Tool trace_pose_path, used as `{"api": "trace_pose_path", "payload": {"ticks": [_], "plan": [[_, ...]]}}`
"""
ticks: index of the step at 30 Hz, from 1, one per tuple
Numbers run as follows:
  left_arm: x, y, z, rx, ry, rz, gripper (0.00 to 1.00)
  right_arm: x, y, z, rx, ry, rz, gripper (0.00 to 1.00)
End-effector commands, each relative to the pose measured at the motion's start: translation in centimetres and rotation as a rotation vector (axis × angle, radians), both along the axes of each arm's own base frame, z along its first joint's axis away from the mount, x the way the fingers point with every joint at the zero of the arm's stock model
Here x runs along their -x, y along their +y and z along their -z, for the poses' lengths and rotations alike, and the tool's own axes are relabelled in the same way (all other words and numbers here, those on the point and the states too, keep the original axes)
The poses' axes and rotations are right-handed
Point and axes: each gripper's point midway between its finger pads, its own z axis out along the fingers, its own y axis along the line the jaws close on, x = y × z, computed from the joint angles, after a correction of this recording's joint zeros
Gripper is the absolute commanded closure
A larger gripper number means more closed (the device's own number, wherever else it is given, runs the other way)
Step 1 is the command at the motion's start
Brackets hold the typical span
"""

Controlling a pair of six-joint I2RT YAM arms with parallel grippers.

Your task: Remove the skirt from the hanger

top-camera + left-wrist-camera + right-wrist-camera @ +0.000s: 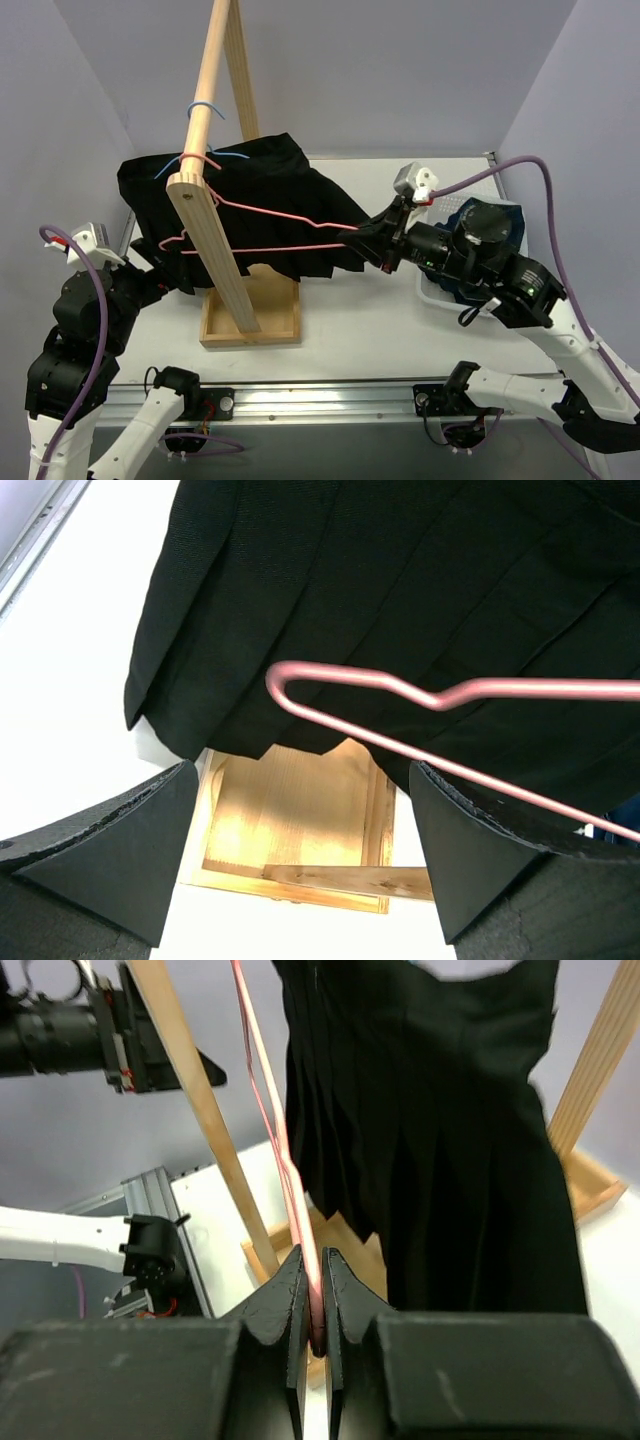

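A black pleated skirt (250,195) hangs at the wooden rail (205,100) with a pink wire hanger (285,215) across its front. My right gripper (358,240) is shut on the hanger's right end. In the right wrist view the pink hanger (285,1150) is pinched between the fingers of the right gripper (313,1295), and the skirt (440,1140) hangs just right of it. My left gripper (165,268) stands open below the skirt's left hem. In the left wrist view the left gripper (300,855) is empty, under the bare loop of the hanger (400,692) and the skirt (400,590).
The rack's wooden base tray (250,315) sits under the skirt, with a slanted wooden post (215,250) rising from it. A blue wire hanger hooks over the rail. A white basket (505,215) with dark blue cloth in it lies under my right arm. Grey walls close in both sides.
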Motion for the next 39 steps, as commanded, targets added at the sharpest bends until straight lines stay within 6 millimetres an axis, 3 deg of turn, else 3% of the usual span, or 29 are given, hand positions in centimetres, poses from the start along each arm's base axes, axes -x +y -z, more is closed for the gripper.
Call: {"api": "trace_pose_path", "payload": {"ticks": [1,7,14,20,25,29,33,35,36,39], "plan": [[0.2,-0.2,-1.8,0.008,-0.058,0.022,0.04,-1.3,0.1,3.4,0.034,0.121,0.067,1.0],[0.3,-0.1,-1.7,0.003,-0.06,0.022,0.04,-2.5,0.7,5.9,0.104,0.184,0.104,0.94],[0.2,-0.1,-1.4,-0.006,-0.058,0.019,0.05,-3.5,1.2,6.2,0.165,0.166,0.109,0.52],[-0.1,-0.3,-1.2,-0.006,-0.062,0.028,0.04,-5.8,1.3,3.3,0.173,0.071,0.185,0.31],[-0.3,-0.2,-1.2,-0.022,-0.06,0.029,0.05,-6.0,1.7,-0.5,0.13,0.02,0.175,0.21],[-0.1,0.1,-1.4,-0.037,-0.069,0.022,0.05,-7.0,0.9,-1.7,0.143,-0.025,0.229,0.12],[0.0,-0.1,-1.3,-0.033,-0.073,0.031,0.04,-10.2,0.0,-2.7,0.182,-0.077,0.319,0.1],[0.1,-0.3,-1.1,-0.028,-0.074,0.042,0.05,-12.0,0.3,-1.9,0.235,-0.079,0.307,0.1],[0.2,-0.5,-1.1,-0.024,-0.074,0.057,0.04,-12.3,0.1,-3.1,0.232,-0.119,0.3,0.1],[0.7,-0.6,-1.2,-0.02,-0.087,0.073,0.04,-13.9,0.4,-3.4,0.254,-0.159,0.268,0.1]]}}
